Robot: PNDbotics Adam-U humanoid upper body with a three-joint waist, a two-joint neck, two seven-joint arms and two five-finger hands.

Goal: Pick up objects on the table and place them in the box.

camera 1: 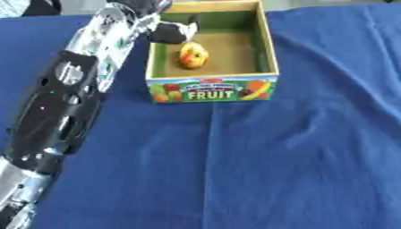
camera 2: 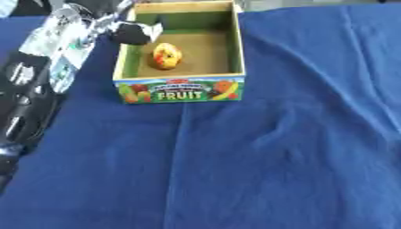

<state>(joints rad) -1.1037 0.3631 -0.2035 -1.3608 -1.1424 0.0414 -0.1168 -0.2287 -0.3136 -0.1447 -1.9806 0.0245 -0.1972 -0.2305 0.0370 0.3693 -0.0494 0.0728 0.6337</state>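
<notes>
Open cloth ahead and right; left side blocked.
The long black-and-silver left arm (camera 1: pixel 66 94) crosses the blue tablecloth (camera 1: pixel 297 147) to the open wooden fruit box (camera 1: pixel 213 91), its black left hand (camera 1: pixel 171 32) over the box's left wall beside a yellow-red toy fruit (camera 1: pixel 193 55).

A staged tabletop test set-up, most likely a lab or demo room

A wrinkled blue cloth (camera 1: pixel 297 147) covers the whole table, and the only prop on it is a toy wooden box (camera 1: pixel 210 91) printed "FRUIT" with a yellow-red toy fruit (camera 1: pixel 193 55) inside. A black and silver robot arm (camera 1: pixel 66 94) reaches across it. No household or shop fittings show; the room beyond is barely visible.
</notes>
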